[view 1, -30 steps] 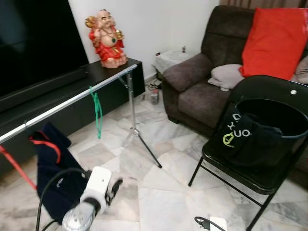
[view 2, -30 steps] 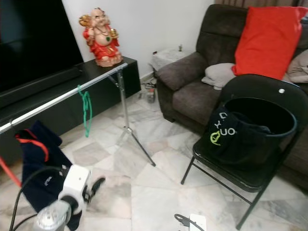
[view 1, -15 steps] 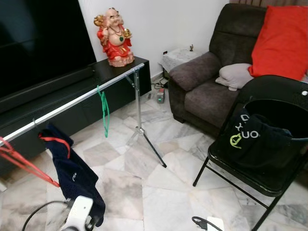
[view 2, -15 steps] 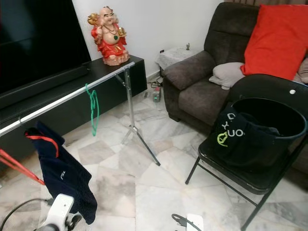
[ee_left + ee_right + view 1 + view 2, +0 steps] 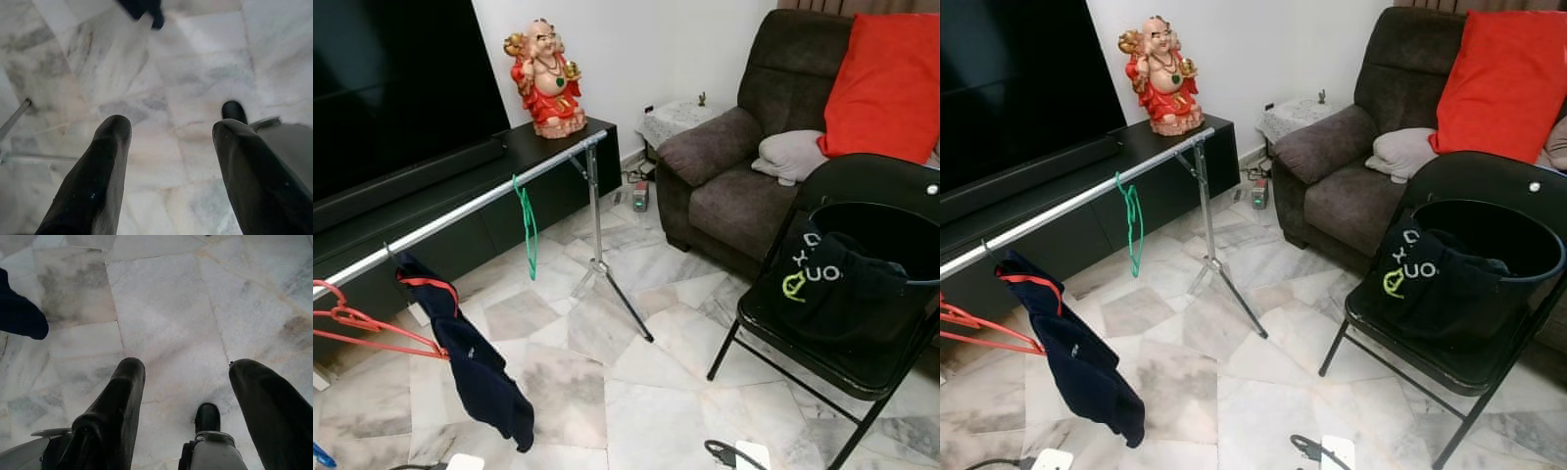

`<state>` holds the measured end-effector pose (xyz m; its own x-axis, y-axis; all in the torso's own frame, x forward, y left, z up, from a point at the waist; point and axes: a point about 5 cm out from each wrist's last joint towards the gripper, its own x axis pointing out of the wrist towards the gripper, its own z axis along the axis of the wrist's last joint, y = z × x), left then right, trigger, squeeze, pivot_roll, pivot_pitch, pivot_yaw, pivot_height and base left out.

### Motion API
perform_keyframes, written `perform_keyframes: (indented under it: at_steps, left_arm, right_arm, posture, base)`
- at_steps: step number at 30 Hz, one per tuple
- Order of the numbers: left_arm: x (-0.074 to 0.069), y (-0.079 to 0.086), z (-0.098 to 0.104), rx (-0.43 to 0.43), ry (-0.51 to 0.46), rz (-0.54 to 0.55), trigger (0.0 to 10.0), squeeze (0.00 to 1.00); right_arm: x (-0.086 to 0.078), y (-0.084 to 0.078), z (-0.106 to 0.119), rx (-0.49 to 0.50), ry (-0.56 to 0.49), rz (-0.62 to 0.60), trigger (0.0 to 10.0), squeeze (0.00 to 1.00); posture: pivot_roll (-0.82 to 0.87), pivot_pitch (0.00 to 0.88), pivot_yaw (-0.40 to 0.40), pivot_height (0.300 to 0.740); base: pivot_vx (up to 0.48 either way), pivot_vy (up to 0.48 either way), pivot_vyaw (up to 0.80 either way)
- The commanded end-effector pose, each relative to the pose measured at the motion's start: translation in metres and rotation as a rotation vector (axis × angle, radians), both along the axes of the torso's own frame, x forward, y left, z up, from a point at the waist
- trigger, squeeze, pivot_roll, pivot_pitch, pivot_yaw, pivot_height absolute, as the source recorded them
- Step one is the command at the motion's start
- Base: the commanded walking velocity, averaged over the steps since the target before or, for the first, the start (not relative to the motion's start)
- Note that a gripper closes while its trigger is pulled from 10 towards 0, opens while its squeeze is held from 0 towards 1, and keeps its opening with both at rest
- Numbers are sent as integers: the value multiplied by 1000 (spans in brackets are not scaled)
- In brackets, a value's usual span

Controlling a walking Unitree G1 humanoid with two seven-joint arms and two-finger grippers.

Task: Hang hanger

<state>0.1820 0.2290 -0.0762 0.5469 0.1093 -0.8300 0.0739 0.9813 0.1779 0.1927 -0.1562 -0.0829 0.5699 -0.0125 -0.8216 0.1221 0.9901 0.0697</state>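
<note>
Rail (image 5: 480,202) with navy garment (image 5: 470,357), green hanger (image 5: 527,231), possibly empty

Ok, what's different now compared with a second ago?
The left arm, raised near the navy garment a second ago, has dropped down; the left gripper now hangs open over the marble floor, holding nothing. The garment's hanger sits on the rail. The camera shifted too. The green hanger and the chair with the basket stayed put.

Marble floor (image 5: 636,392) under me — pale tiles w/ grey veins. White wall (image 5: 636,49) ahead, long black cabinet (image 5: 509,157) on my left. Brown sofa (image 5: 744,166) w/ red cushion (image 5: 886,88) on my right — black folding chair (image 5: 862,323) nearer.
</note>
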Motion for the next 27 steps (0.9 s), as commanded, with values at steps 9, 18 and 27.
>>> perform_keyframes:
  at_steps: [9,18,27]
  left_arm:
    - [-15,1,-8,2,47,37,10000,0]
    - [-21,6,-9,6,60,48,10000,0]
    - [-25,5,-11,3,70,48,10000,0]
  right_arm:
    - [1,2,0,4,0,0,10000,0]
    - [1,3,0,3,0,6,10000,0]
    - [2,2,1,0,-2,0,10000,0]
  posture:
    - [-43,5,110,740]
    - [-43,6,112,740]
    - [-47,4,112,740]
  base:
    - [169,0,0]
    - [328,0,0]
    - [331,0,0]
